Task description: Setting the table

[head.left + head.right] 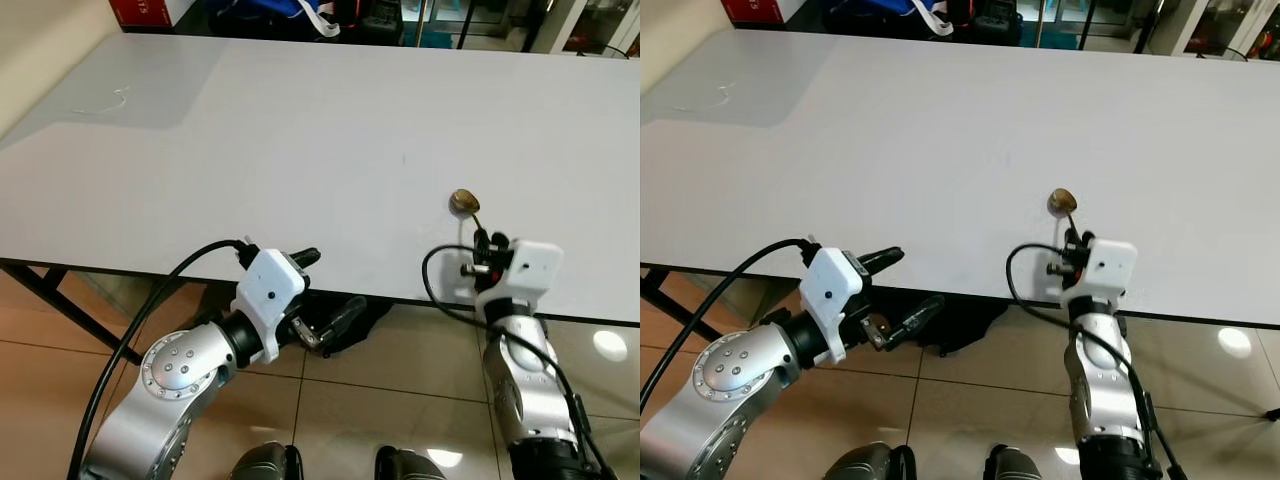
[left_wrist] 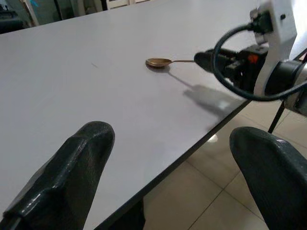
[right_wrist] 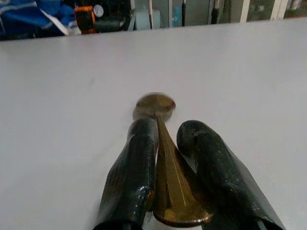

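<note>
The right gripper (image 1: 487,240) sits at the lower right of the head view, just over the near edge of the table (image 1: 300,150). Its two black fingers (image 3: 134,167) are pressed together on the handle of a spoon (image 3: 158,143), with the flat end of the handle sticking out between them toward the wrist camera. The spoon is gold-brown. Its bowl (image 1: 463,201) lies on the table surface just beyond the fingertips, right of centre in the head view and close to the near edge. In the left wrist view the spoon (image 2: 165,62) shows in the upper middle, its bowl on the table and its handle running into the right gripper (image 2: 204,57) at the upper right.

The left gripper (image 1: 325,288) is at the lower left of centre in the head view, at the near table edge. Its fingers are spread wide and hold nothing: one finger (image 1: 303,258) lies over the tabletop, the other (image 1: 340,318) hangs below the edge, above the tiled floor (image 1: 400,400). A black cable (image 1: 150,300) loops from the left wrist down the lower left of the frame.
</note>
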{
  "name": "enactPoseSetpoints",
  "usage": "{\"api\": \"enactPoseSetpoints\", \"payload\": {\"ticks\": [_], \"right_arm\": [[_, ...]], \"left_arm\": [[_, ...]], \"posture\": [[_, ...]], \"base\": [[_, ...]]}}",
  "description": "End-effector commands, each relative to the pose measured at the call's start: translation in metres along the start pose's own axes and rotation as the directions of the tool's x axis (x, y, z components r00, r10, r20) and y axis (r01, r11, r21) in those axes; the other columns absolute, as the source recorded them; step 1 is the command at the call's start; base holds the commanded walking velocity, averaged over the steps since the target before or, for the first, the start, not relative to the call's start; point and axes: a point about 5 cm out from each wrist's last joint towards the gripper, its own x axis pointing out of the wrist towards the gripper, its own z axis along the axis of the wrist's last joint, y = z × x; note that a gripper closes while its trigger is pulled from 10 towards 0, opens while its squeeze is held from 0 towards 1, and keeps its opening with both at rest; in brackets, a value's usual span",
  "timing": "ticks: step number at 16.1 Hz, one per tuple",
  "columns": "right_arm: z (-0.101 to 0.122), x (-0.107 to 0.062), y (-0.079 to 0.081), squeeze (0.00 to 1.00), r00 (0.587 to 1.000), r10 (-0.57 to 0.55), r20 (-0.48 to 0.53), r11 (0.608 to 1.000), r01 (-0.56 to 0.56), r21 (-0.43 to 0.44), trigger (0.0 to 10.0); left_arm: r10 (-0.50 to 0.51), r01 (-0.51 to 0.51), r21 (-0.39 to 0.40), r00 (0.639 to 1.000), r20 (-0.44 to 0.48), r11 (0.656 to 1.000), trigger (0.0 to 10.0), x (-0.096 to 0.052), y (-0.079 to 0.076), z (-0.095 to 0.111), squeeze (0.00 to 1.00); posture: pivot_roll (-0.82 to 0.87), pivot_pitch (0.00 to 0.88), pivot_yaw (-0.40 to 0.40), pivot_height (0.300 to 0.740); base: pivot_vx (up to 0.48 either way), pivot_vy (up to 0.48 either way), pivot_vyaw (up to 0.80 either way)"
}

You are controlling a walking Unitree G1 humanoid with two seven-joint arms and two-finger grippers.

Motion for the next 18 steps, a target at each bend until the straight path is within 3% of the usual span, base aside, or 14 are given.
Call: {"api": "enactPoseSetpoints", "payload": {"ticks": [1,5,9,10,16,18], "right_arm": [[-0.015,-0.005,-0.003,0.0,0.998,-0.013,-0.064,1.0,0.013,0.0,10.0],[-0.033,0.001,0.002,0.0,0.984,0.028,-0.178,0.999,-0.033,-0.027,10.0],[-0.024,0.011,0.001,0.0,0.986,0.033,-0.161,0.999,-0.035,-0.013,10.0],[-0.022,0.012,0.0,0.99,0.987,0.023,-0.16,1.0,-0.023,0.006,10.0],[-0.014,0.005,-0.004,1.0,0.989,0.021,-0.148,0.999,-0.016,0.031,10.0],[0.007,-0.003,-0.005,1.0,0.997,0.039,-0.061,0.997,-0.035,0.063,10.0]], "left_arm": [[-0.036,0.035,0.006,0.999,0.004,0.999,10.0,0.0,-0.004,0.003,0.0],[-0.041,0.041,0.011,0.999,-0.008,0.999,10.0,-0.001,-0.005,0.003,0.0],[-0.049,0.049,0.01,0.999,-0.012,0.999,10.0,-0.001,-0.005,0.003,0.0],[-0.053,0.053,0.01,0.999,-0.012,0.999,10.0,0.0,-0.006,0.003,0.0],[-0.057,0.058,0.006,0.998,-0.006,0.998,10.0,0.002,-0.007,0.001,0.0],[-0.025,0.025,0.011,1.0,0.011,1.0,10.0,0.003,-0.004,0.003,0.0]], "posture": [[0.06,0.146,0.043,0.74],[0.06,0.148,0.041,0.74],[0.06,0.151,0.04,0.74],[0.06,0.148,0.035,0.74],[0.05,0.123,0.019,0.74],[0.05,0.102,0.007,0.74]], "base": [[0.0,0.0,0.0],[0.0,0.0,0.0],[0.0,0.0,0.0],[0.0,0.0,0.0],[0.0,0.0,0.0],[0.0,0.0,0.0]]}}
